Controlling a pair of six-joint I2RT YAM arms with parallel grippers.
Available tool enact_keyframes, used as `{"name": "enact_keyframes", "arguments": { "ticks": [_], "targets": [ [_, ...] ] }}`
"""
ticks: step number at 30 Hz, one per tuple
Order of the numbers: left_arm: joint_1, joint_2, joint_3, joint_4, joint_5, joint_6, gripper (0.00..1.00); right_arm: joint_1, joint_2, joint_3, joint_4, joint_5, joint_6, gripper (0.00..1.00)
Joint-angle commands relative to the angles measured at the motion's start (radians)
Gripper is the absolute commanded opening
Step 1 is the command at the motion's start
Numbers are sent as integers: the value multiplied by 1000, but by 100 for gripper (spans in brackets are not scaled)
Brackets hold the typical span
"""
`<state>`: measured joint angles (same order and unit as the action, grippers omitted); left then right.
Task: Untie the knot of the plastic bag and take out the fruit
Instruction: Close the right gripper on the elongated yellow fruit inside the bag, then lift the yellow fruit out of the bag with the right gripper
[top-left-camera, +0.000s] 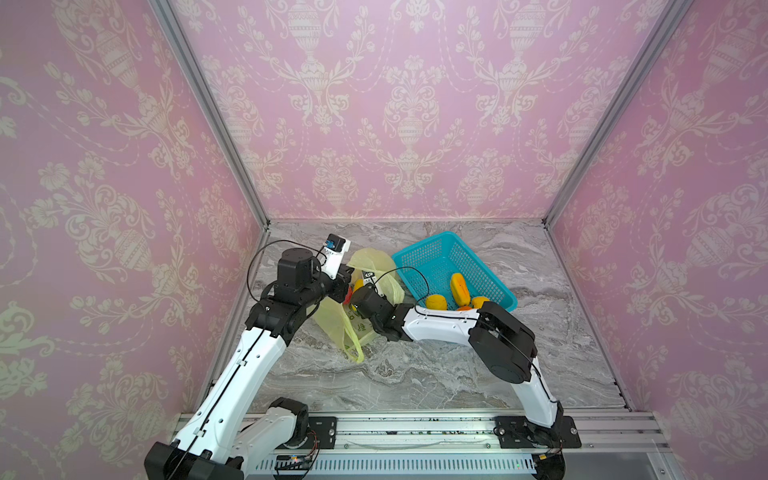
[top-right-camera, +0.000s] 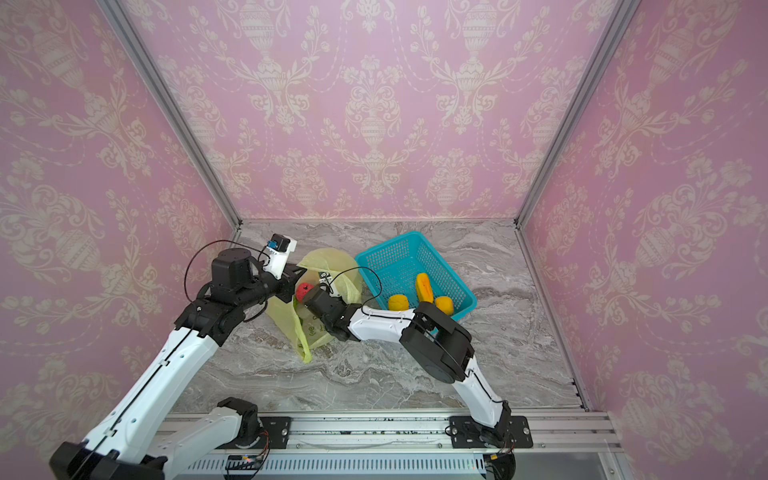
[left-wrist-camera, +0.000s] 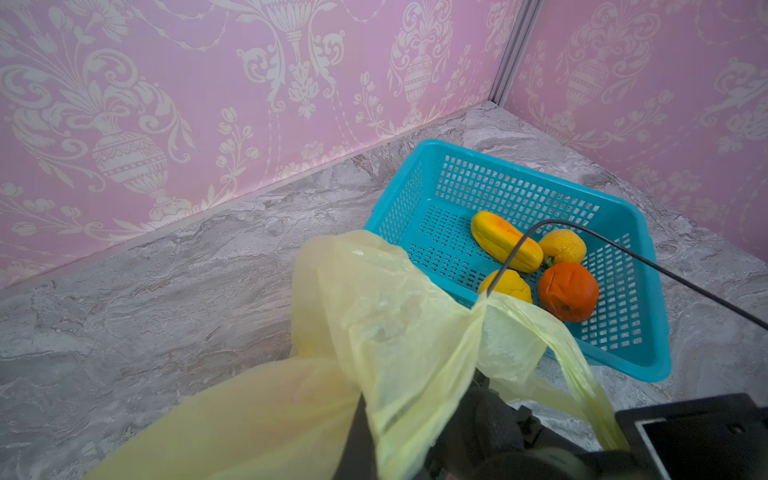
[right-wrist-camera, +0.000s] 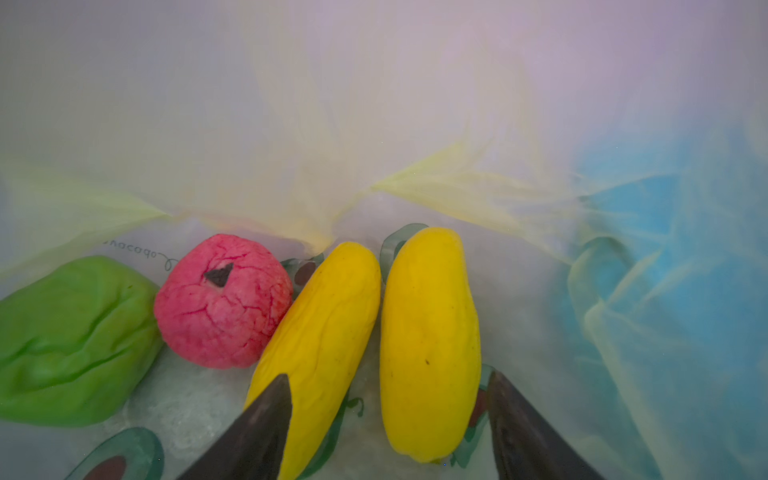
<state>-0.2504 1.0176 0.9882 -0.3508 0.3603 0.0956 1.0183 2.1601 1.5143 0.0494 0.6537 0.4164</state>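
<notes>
Right wrist view: right pincer (right-wrist-camera: 388, 376) inside the bag (right-wrist-camera: 249, 124), jaws apart astride a yellow fruit (right-wrist-camera: 430, 345) | second yellow fruit (right-wrist-camera: 320, 332), pink fruit (right-wrist-camera: 222, 301), green fruit (right-wrist-camera: 70, 340) alongside | left pincer (top-left-camera: 341, 277) clamped on bag's edge | bag touches basket (top-left-camera: 432, 249)

**Surroundings: basket, table, walls**

Teal mesh basket (top-left-camera: 417, 251) is sitting on the grey marbled table (top-left-camera: 415, 374), toward the back right in both top views, turned at an angle to the walls. Pink wallpaper (top-left-camera: 411, 104) with cream urn-and-garland print is covering three sides. Aluminium posts (top-left-camera: 208, 108) are running up the back corners. A metal rail (top-left-camera: 415, 428) is lying along the front edge.
</notes>
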Motion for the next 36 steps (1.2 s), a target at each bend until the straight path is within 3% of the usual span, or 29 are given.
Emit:
{"name": "enact_keyframes", "arguments": {
  "ticks": [1, 9, 16, 23, 27, 36],
  "targets": [
    [5, 7, -10, 18, 41, -7, 0, 9, 53, 64, -56, -63, -2, 76],
    [6, 8, -11, 24, 45, -7, 0, -2, 153, 185, -142, -98, 8, 77],
    [5, 13, -10, 27, 55, -12, 0, -31, 207, 237, -165, -145, 30, 71],
    [5, 10, -11, 27, 55, -9, 0, -41, 214, 247, -168, -192, 22, 48],
    [6, 6, -16, 21, -5, 2, 0, -40, 170, 210, -153, -214, 9, 33],
    [7, 17, -9, 1, -154, 25, 0, -19, -158, -107, 51, -219, -119, 15]
  ]
}}
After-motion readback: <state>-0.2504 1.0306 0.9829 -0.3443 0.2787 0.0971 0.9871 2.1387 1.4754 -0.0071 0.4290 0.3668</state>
